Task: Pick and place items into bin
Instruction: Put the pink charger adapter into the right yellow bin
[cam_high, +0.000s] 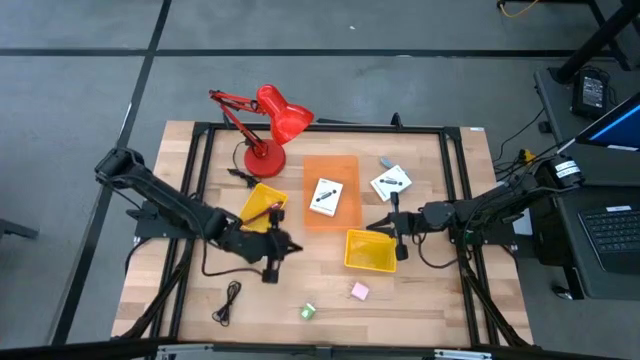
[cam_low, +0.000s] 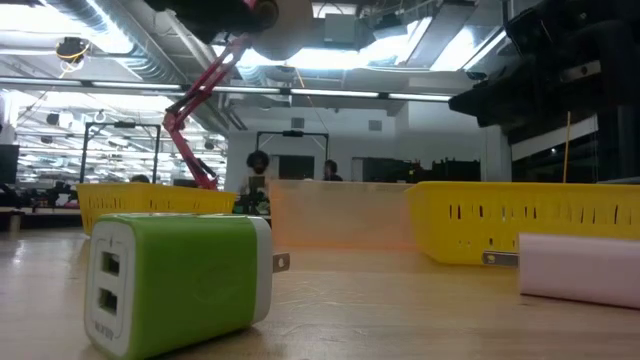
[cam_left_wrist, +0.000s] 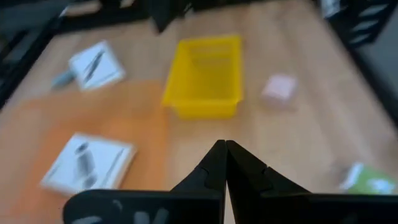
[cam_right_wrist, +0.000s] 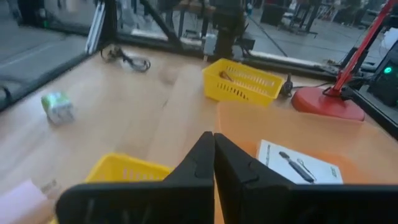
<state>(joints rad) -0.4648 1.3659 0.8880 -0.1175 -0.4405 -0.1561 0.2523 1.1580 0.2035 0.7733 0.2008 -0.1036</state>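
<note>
The light was even and soft over the wooden table (cam_high: 330, 290) in the high view. Shadows under the arms were faint. In the low view, long ceiling lights (cam_low: 400, 45) at twelve o'clock shone very bright and washed out. The green charger block (cam_low: 180, 280) up close looked a bit soft, and the pink block (cam_low: 580, 265) at four o'clock was blurry. The left wrist view was smeared all over; the yellow bin (cam_left_wrist: 205, 74) and white card (cam_left_wrist: 87, 162) looked fuzzy. The right wrist view was clearer, but blurred near its edges.
</note>
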